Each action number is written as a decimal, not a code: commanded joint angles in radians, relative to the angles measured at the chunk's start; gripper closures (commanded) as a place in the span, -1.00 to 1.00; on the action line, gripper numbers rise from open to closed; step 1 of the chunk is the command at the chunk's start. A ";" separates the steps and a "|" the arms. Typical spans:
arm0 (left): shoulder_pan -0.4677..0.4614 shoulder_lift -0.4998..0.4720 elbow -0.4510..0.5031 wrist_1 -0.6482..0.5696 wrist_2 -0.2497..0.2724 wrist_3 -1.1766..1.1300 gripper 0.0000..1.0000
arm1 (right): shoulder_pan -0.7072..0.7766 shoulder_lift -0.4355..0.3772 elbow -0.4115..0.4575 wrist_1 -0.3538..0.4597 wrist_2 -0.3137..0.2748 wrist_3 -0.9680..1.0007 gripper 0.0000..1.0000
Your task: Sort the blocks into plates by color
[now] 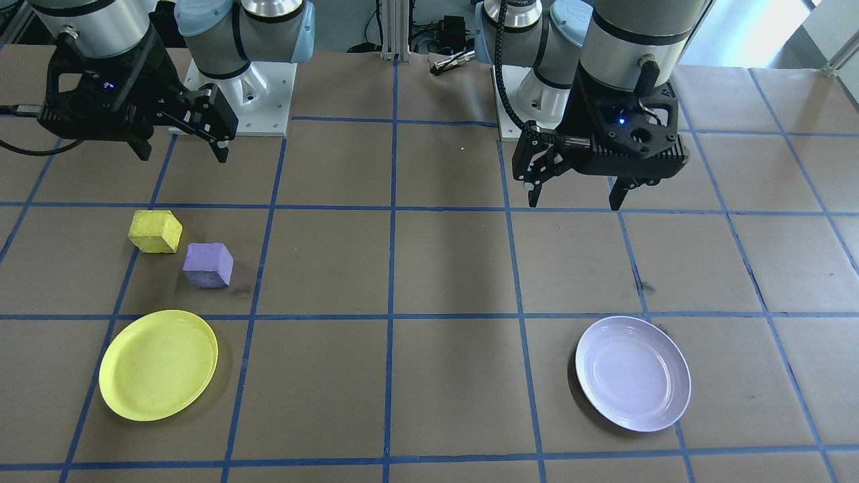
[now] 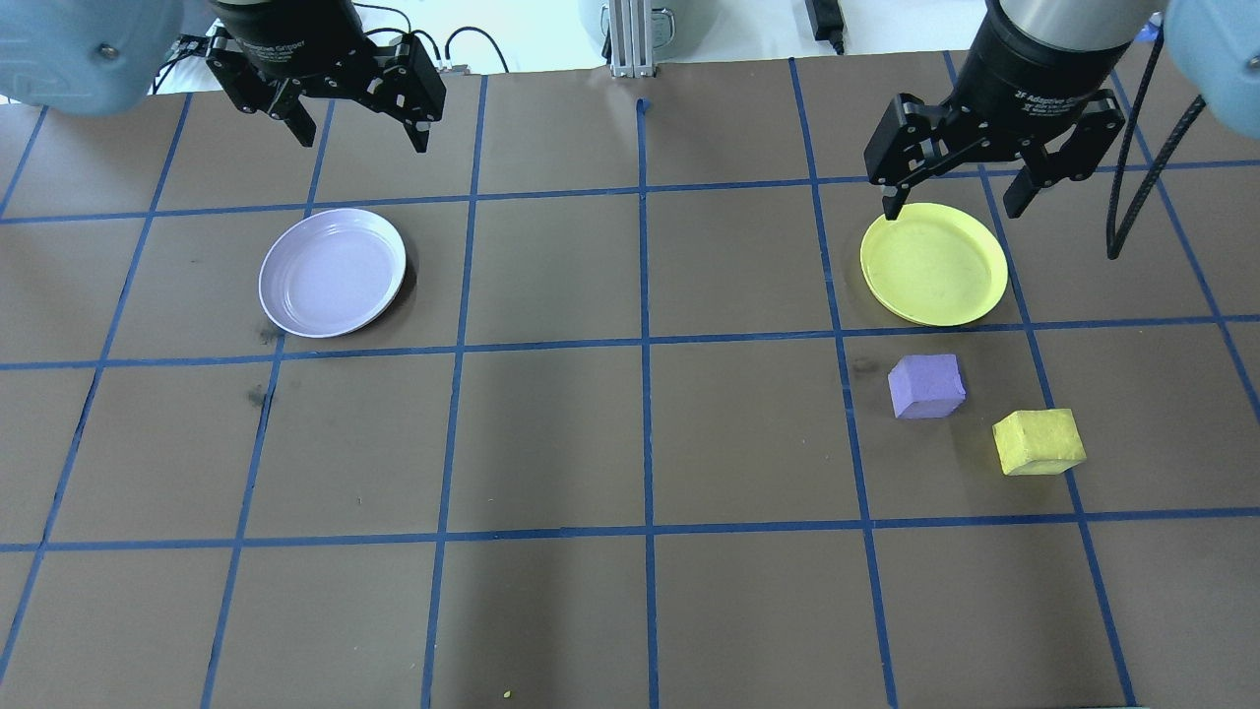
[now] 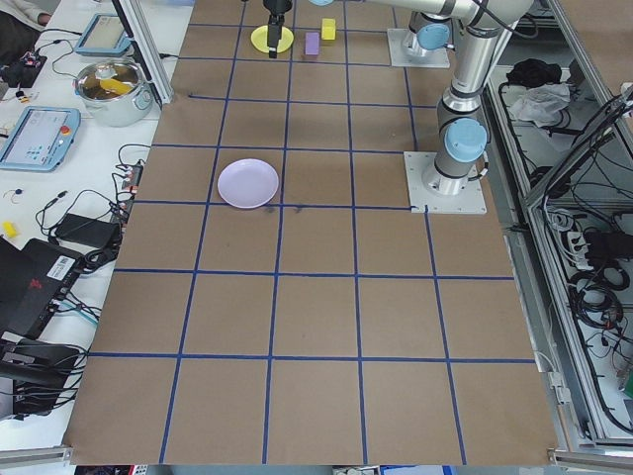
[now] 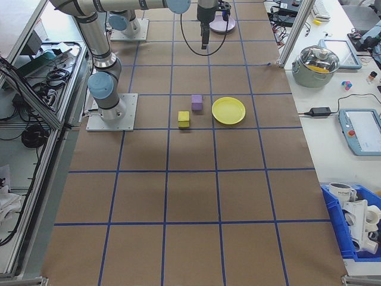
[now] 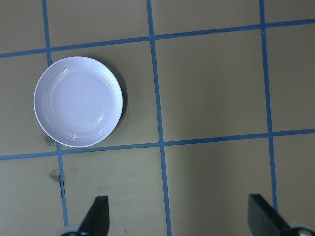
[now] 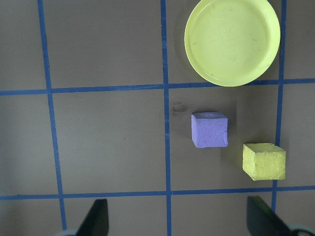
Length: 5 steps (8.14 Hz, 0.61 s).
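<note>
Fingers of the left gripper [image 2: 356,131] and right gripper [image 2: 957,199] are spread wide, nothing held; both blocks are left on the counter [image 2: 630,433].

2 wrist views straight down

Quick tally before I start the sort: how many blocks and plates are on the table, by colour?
Yellow blocks: 1, the yellow block
Purple blocks: 1, the purple block
Yellow plates: 1, the yellow plate
Lavender plates: 1, the lavender plate
Total: 4
</note>
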 commanded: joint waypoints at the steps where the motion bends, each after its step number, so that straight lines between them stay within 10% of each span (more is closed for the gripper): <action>1: 0.001 0.000 -0.001 0.003 -0.001 -0.001 -1.00 | -0.063 0.060 0.003 -0.047 -0.003 -0.148 -1.00; 5: 0.001 0.003 -0.001 0.003 -0.001 -0.001 -1.00 | -0.226 0.062 0.109 -0.051 -0.110 -0.313 -1.00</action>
